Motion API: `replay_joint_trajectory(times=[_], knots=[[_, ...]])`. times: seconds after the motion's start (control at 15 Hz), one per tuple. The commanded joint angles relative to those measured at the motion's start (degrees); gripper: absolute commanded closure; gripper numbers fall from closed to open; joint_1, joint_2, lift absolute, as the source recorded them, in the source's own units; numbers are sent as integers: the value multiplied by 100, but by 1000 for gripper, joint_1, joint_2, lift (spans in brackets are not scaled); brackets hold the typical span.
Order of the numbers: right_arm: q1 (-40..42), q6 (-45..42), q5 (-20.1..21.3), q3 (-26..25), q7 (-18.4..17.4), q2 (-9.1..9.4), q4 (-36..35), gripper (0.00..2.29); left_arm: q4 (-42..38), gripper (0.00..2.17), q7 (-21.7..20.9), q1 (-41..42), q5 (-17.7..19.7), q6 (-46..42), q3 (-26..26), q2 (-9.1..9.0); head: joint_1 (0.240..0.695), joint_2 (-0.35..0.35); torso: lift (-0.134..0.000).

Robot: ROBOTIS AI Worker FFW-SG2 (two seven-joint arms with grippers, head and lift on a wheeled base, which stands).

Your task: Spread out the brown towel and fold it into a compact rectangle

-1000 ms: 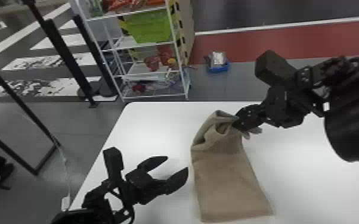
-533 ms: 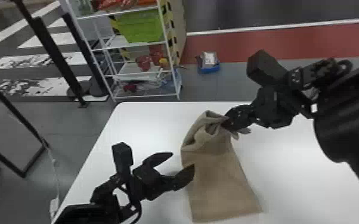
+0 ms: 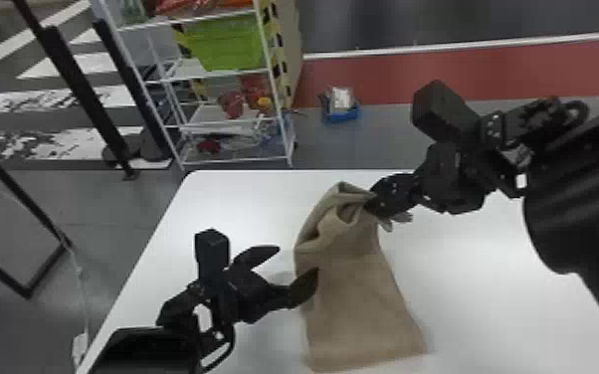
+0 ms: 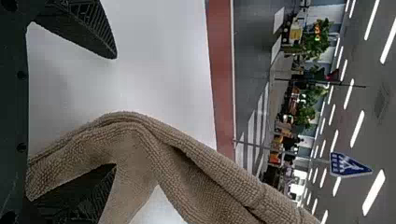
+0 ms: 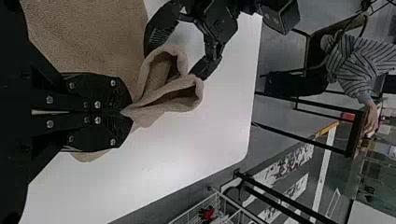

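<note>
The brown towel (image 3: 358, 298) lies as a long strip on the white table, its far end lifted and bunched. My right gripper (image 3: 376, 201) pinches that far end from the right; in the right wrist view the gripper (image 5: 125, 112) is closed on the corner of the towel (image 5: 88, 32). My left gripper (image 3: 296, 261) stands open at the towel's left edge, one fingertip overlapping it. In the left wrist view, towel folds (image 4: 135, 140) pass over one finger of the gripper (image 4: 114, 112), partly hiding that finger; the other finger is apart from the cloth.
The white table (image 3: 467, 278) extends around the towel, its left edge beneath my left arm. Beyond the far edge stand a wire shelf (image 3: 214, 74) with bins and a small blue box (image 3: 341, 112) on the floor.
My left gripper has moved right, up to the towel's left edge, still open. My right gripper keeps its hold on the far end; the head view has shifted slightly.
</note>
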Motion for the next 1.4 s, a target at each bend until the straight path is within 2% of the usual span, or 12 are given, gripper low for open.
replay_joint_trajectory(times=[0.0, 0.13, 0.47, 0.93, 1.33], knots=[[68, 55, -16, -22, 45, -72, -126, 1656, 59, 49, 32, -53, -30, -41, 13, -15, 695, 228, -124], [156, 90, -16, -22, 45, -151, -258, 1656, 129, 49, 58, -124, -39, -58, 13, -15, 695, 226, -124], [446, 318, -121, 40, 45, -494, -812, 1656, 234, 49, 50, -211, -39, -58, 30, -15, 695, 217, -124], [341, 371, -306, -92, 45, -423, -891, 1656, 296, 49, -38, -159, -74, -58, 39, -15, 695, 207, -124], [675, 652, -200, 303, 45, -643, -1322, 1656, 357, 49, -38, -220, -74, -58, 109, -15, 695, 226, -124]])
